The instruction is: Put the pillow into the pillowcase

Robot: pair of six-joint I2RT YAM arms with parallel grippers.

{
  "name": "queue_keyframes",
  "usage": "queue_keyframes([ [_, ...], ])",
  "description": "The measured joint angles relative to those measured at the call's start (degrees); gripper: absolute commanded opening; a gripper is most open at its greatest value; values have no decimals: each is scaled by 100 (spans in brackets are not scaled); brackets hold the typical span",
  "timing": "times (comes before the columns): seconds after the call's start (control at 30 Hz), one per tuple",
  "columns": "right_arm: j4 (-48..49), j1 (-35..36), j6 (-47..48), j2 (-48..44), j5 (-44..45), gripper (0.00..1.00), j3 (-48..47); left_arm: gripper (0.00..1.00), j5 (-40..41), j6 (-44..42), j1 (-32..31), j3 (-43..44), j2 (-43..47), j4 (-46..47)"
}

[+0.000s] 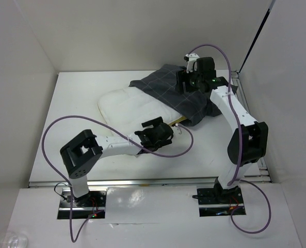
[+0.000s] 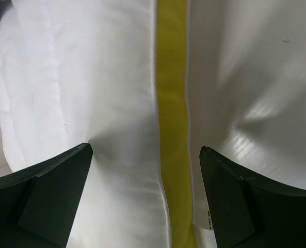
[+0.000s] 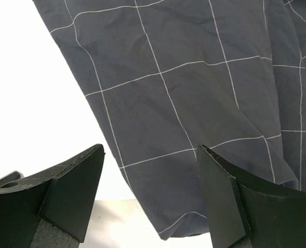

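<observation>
While left hand and right hand gape empty, pillowcase overlaps pillow far edge.

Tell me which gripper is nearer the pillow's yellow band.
Left. The left gripper is right over the yellow band on the pillow's near edge, its open jaws either side of it. The right gripper is farther back, open above the pillowcase.

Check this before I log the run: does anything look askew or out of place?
The pillowcase lies rumpled and skewed over the right end of the pillow; most of it shows bare. Whether that end is inside or merely underneath cannot be told. Nothing looks damaged.
</observation>
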State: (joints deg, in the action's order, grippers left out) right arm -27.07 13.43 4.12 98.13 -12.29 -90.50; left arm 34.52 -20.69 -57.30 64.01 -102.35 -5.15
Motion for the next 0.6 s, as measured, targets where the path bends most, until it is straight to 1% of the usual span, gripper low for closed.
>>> queue_keyframes([
  [0.03, 0, -15, 0, -2, -17, 79, 4, 100, 122, 59, 9, 61, -81, -7],
  [0.1, -13, -28, -2, -2, -42, 79, 11, 96, 260, 166, 13, 90, -173, -61],
  [0.23, -22, -50, -2, -2, -68, 78, 11, 84, 413, 304, 11, 94, -354, -201],
  [0.27, -24, -50, -4, -2, -72, 78, 11, 68, 417, 321, 11, 101, -372, -247],
  [0.3, -26, -50, -4, -2, -76, 78, 11, 55, 415, 367, 13, 111, -376, -289],
  [0.33, -26, -50, -2, -2, -83, 77, 11, 46, 413, 380, 37, 140, -376, -339],
  [0.37, -24, -50, -2, -2, -87, 77, 11, 39, 393, 424, 68, 177, -376, -376],
  [0.4, -26, -50, -4, -2, -92, 77, 11, 36, 367, 446, 103, 216, -376, -409],
  [0.43, -31, -52, -4, -2, -94, 77, 11, 44, 339, 446, 142, 258, -376, -466],
  [0.53, -59, -52, -4, -2, -122, 77, 11, 79, 225, 490, 238, 369, -376, -610],
  [0.57, -63, -52, -4, -2, -138, 77, 13, 100, 205, 533, 247, 382, -372, -660],
  [0.6, -72, -52, -4, -2, -153, 77, 13, 100, 175, 601, 254, 387, -356, -737],
])
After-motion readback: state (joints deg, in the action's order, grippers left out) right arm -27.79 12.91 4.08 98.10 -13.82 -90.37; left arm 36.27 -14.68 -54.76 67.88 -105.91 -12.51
